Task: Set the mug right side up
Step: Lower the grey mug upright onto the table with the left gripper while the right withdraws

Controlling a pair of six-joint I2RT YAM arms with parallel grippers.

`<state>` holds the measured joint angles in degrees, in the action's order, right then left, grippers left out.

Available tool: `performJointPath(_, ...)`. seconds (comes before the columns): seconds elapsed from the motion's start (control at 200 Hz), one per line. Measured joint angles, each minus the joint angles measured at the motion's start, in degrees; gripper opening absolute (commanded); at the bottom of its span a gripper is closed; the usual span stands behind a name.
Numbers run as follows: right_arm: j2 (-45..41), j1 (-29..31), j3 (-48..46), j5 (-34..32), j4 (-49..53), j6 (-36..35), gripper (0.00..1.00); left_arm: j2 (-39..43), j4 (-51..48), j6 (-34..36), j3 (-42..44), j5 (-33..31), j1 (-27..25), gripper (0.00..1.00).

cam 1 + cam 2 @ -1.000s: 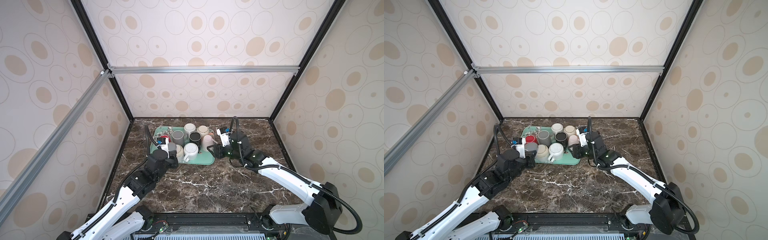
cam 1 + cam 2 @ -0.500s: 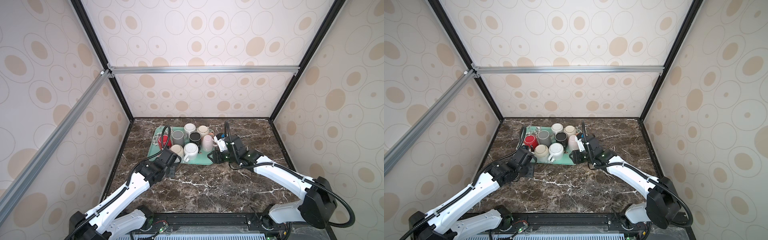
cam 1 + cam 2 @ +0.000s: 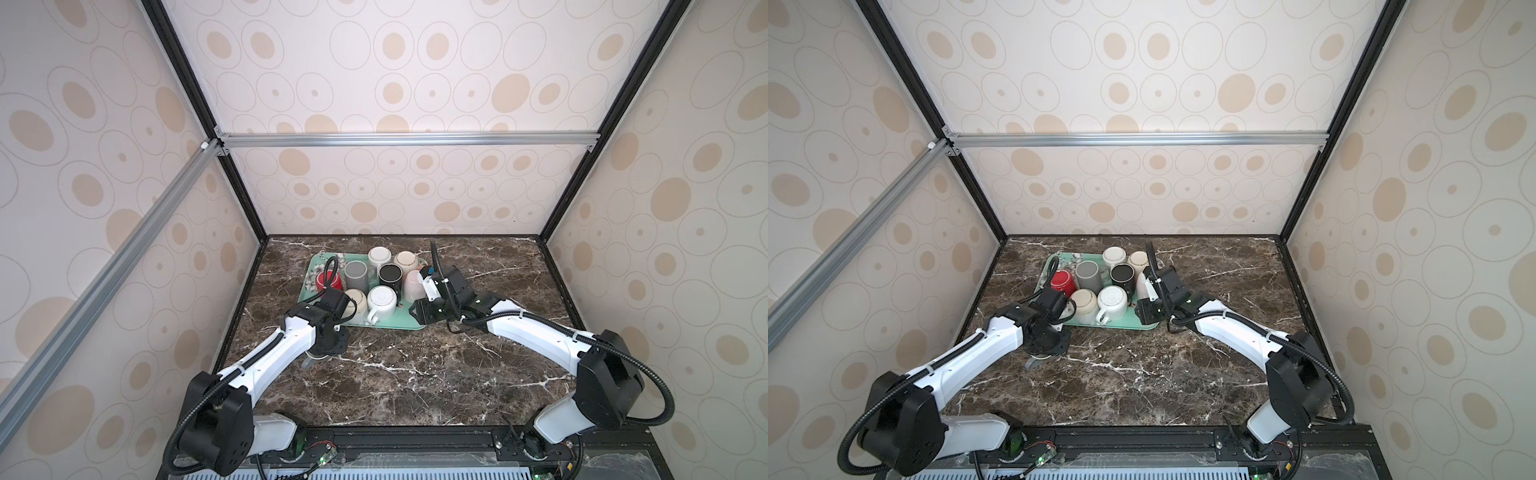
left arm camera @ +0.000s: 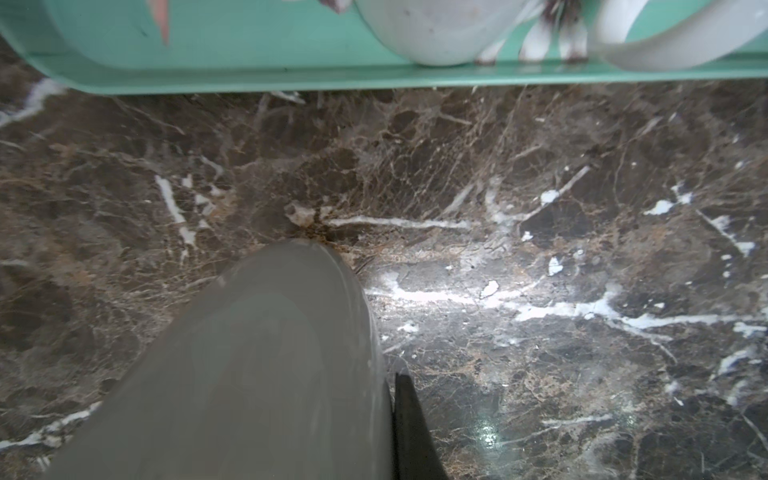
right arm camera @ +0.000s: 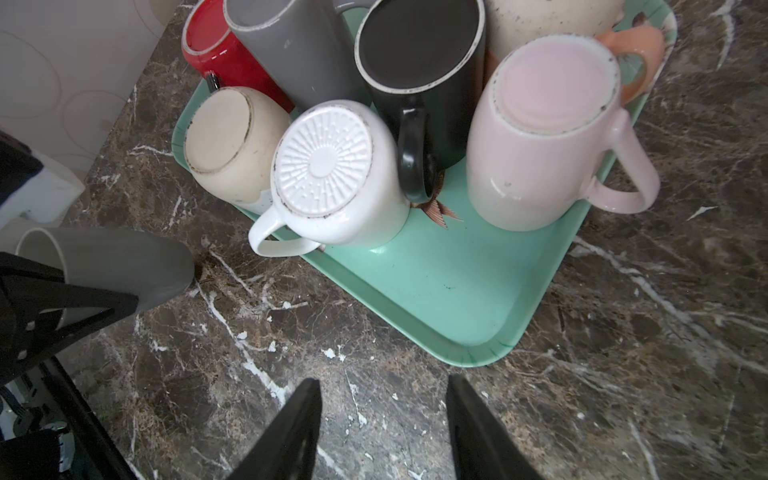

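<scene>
- The left hand pinches the wall of a grey mug near its rim, with its fingers pressed tight on it.
- That mug is held about upright over the bench, just off the near left edge of the green tray. Its base points down at the bench and its mouth faces up. Whether it touches the bench I cannot tell.
- The right hand hangs over the bench just off the tray's near right corner, fingers spread and holding nothing.
- The other mugs crowd the tray with their bases up.
- A white mug with a ribbed base stands at the tray's near edge, its handle poking out over the rim.
- A cream mug touches the white one on the tray's left side, and a pink mug stands toward its right side.
- A black mug sits between and behind the white and pink ones.
</scene>
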<state>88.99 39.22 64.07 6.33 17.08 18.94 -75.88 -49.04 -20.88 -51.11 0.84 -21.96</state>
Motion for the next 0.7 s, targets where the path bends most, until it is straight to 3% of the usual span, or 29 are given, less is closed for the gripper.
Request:
performJointPath(0.45,1.4,0.0,0.0,-3.6,-0.4,-5.6,0.52,-4.9,0.3,5.5,-3.3,5.3,10.4,0.0)
performJointPath(0.7,0.7,0.0,-0.2,-4.6,-0.1,-6.9,0.53,-7.7,-0.2,7.5,-5.4,7.1,13.2,0.0)
